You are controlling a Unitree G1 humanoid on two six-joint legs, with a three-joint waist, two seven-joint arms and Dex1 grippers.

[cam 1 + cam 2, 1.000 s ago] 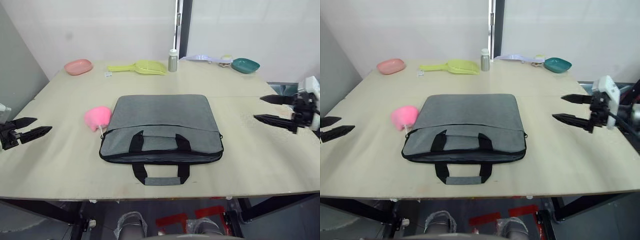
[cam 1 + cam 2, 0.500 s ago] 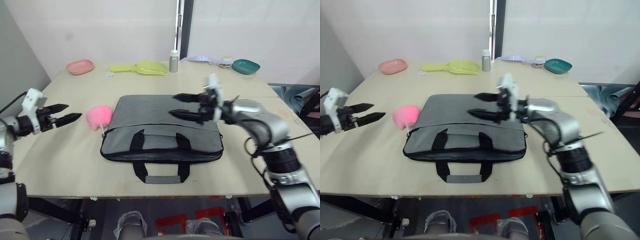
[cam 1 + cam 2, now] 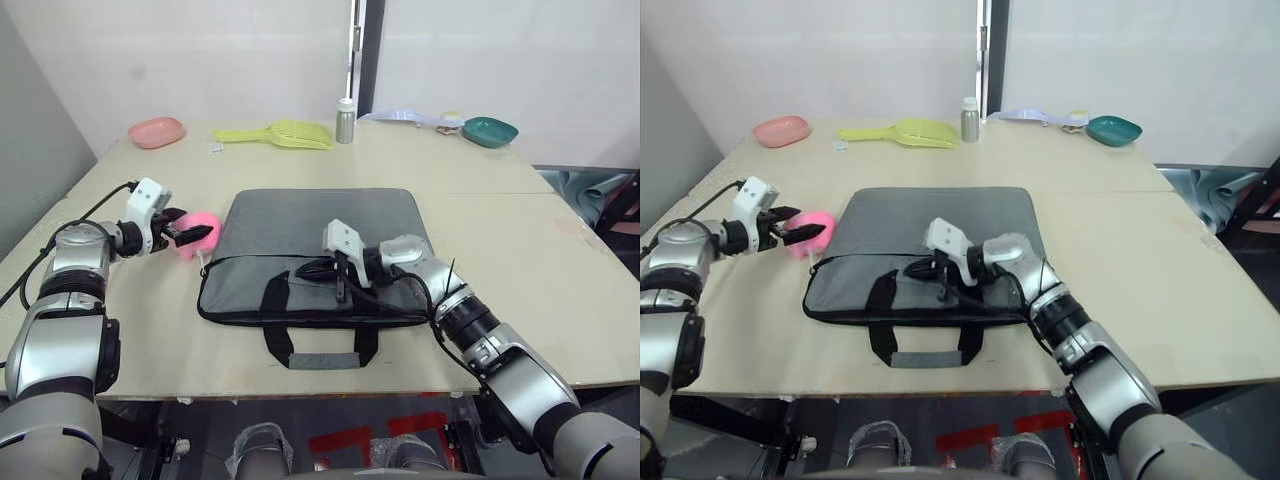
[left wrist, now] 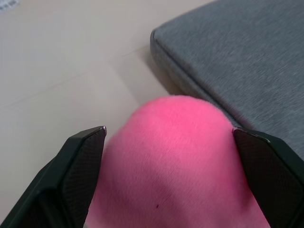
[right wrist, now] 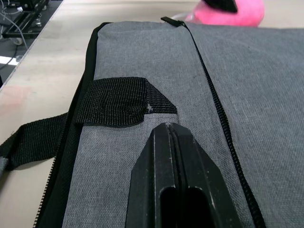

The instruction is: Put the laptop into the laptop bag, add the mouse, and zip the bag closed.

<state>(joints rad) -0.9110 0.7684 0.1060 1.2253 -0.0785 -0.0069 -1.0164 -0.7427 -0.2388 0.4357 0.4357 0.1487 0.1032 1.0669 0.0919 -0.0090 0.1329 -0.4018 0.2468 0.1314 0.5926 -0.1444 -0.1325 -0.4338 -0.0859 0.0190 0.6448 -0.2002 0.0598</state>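
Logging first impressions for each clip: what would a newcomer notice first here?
The grey laptop bag lying flat at the table's centre, with the right end effector shut and resting on its top near the handles. Then the bright pink lump beside the bag's left edge, framed by the open left end effector.

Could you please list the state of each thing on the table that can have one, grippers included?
laptop bag: lying flat, handles towards the near edge.
pink plush lump: resting against the bag's left side, between the left gripper's fingers.
left gripper: open, straddling the lump.
right gripper: shut, over the bag's front panel.
bottle: upright, capped.
yellow scoop: lying flat.
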